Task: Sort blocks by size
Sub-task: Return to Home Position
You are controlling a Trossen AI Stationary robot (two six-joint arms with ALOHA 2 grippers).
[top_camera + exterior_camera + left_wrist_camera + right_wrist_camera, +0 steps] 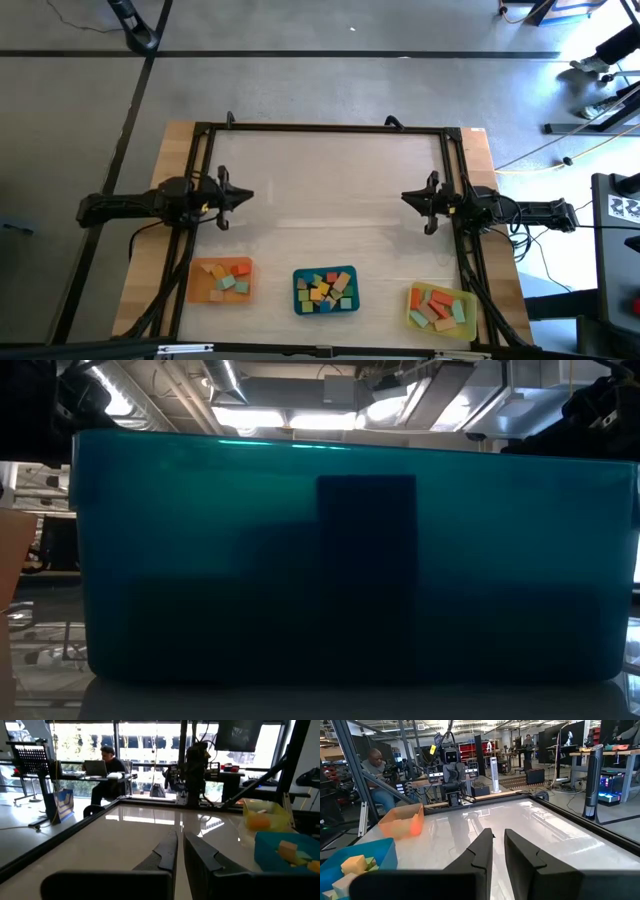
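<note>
The blocks lie in three trays along the table's near edge. The orange tray point(220, 280) at the left holds a few, the teal tray point(326, 290) in the middle holds several, and so does the yellow tray point(440, 308) at the right. My left gripper point(247, 196) hovers at mid-table on the left, shut and empty, its fingers point(170, 851) pointing toward the table's right. My right gripper point(407, 197) faces it from the right, shut and empty point(498, 832). Blocks show in the teal tray in the left wrist view point(287, 851) and in the right wrist view point(355, 864).
A black frame point(320, 128) runs around the white table top. Bare table lies between the two grippers and toward the far edge. The teal tray's wall point(350, 560) fills the low view. People sit at desks beyond the table point(107, 762).
</note>
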